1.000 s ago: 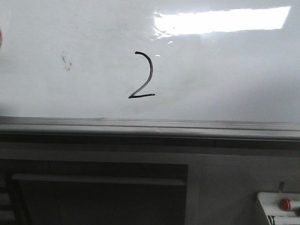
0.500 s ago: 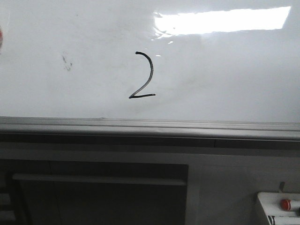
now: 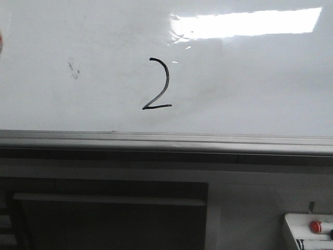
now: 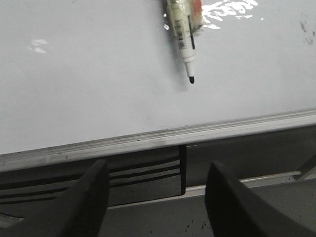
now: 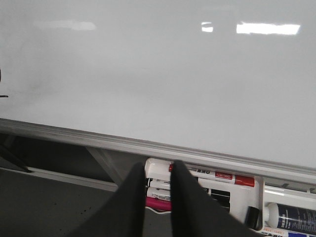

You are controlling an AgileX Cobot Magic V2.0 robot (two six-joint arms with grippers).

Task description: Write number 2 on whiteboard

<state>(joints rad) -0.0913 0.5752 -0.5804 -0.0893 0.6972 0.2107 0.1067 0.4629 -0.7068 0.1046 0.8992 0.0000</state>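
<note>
On the whiteboard, mid-surface, the number 2 looks complete, so you keep the empty, spread left claw clear of the uncapped marker and the partly open right claw off the ink.

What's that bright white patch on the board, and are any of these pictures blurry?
Front view: the patch is glare, a light reflected in the glossy whiteboard; the number 2 stays sharp. Left wrist view: smaller glare beside the marker; the near gripper fingers look soft. Right wrist view: bright and faint reflections, dark fingers slightly blurred.
</note>
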